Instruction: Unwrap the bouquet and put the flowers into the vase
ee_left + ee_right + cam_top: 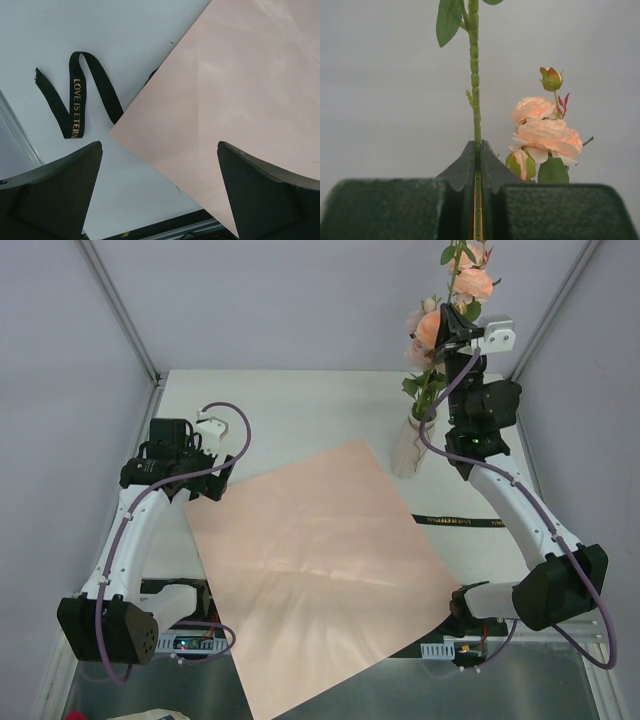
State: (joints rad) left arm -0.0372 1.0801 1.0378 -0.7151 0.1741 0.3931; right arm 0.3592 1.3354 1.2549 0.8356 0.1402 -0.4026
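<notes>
flowers (470,282) upright at vase (405,452) | paper (320,570) flat beside | ribbon (455,522) at paper edge

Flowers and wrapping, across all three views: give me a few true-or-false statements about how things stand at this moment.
1. The right jaws are shut on a stem. True.
2. Some flowers stand in the vase. True.
3. The pink paper is wrapped around the flowers. False: it lies spread flat on the table, with no flowers on it.
4. The left jaws are open and hold nothing. True.
5. The black ribbon is tied round the vase. False: it lies loose on the table at the paper's edge.
</notes>
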